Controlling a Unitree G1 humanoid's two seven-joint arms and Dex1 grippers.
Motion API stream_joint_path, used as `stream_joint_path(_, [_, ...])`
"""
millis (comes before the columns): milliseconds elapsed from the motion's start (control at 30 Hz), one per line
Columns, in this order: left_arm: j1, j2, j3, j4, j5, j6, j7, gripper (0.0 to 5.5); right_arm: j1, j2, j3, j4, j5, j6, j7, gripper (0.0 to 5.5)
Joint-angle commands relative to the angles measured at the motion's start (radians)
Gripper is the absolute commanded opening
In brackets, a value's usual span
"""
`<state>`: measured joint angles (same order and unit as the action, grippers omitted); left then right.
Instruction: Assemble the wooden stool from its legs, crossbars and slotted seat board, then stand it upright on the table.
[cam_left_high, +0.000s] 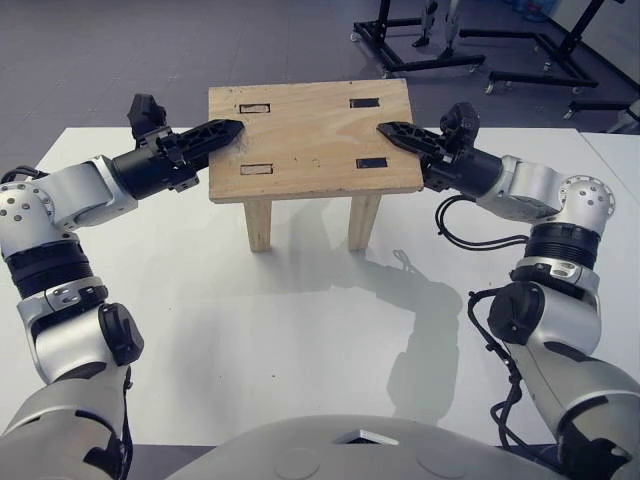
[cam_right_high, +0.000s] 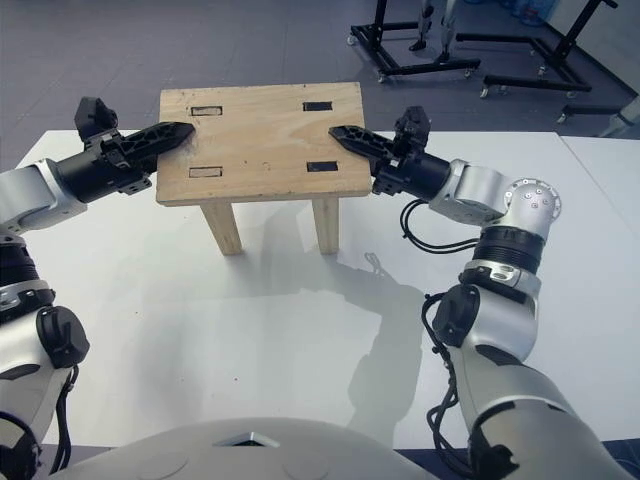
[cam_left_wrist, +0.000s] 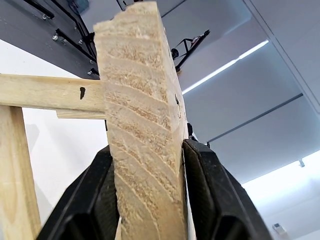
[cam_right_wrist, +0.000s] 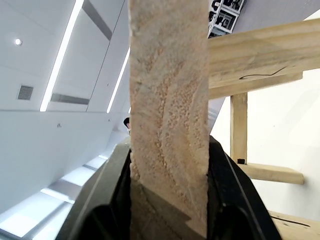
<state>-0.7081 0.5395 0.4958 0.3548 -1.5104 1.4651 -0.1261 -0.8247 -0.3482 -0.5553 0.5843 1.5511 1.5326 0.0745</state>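
Your left gripper (cam_left_high: 232, 130) and right gripper (cam_left_high: 388, 130) are each clamped on opposite edges of the seat board (cam_left_high: 305, 110). This steadies the assembled stool (cam_left_high: 305, 165), which is still tilted towards you.

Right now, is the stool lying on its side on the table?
No, the stool is tilted, not yet upright on its legs, with the left claw and right claw clamped on its seat edges.

Rough-grained solid wood seat board (cam_left_high: 310, 135), seemingly matt table (cam_left_high: 300, 350)
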Motion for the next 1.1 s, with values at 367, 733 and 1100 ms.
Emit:
stream_joint_path(367, [-0.093, -0.112, -0.054, 0.254, 0.195, -0.201, 0.405, 1.62, -0.093, 0.184, 0.077, -0.125, 0.413, -0.419, -0.677, 1.34])
stream_joint_path(733, [-0.091, -0.160, -0.013, 0.233, 0.237, -0.225, 0.358, 3.17, -0.062, 0.171, 0.129, -0.133, 0.319, -0.481, -0.534, 2.63])
stream_joint_path(1100, [-0.120, -0.181, 0.060, 0.226, 0.230, -0.249, 0.405, 4.80, 0.067, 0.130, 0.128, -0.026, 0.194, -0.434, -0.412, 4.58])
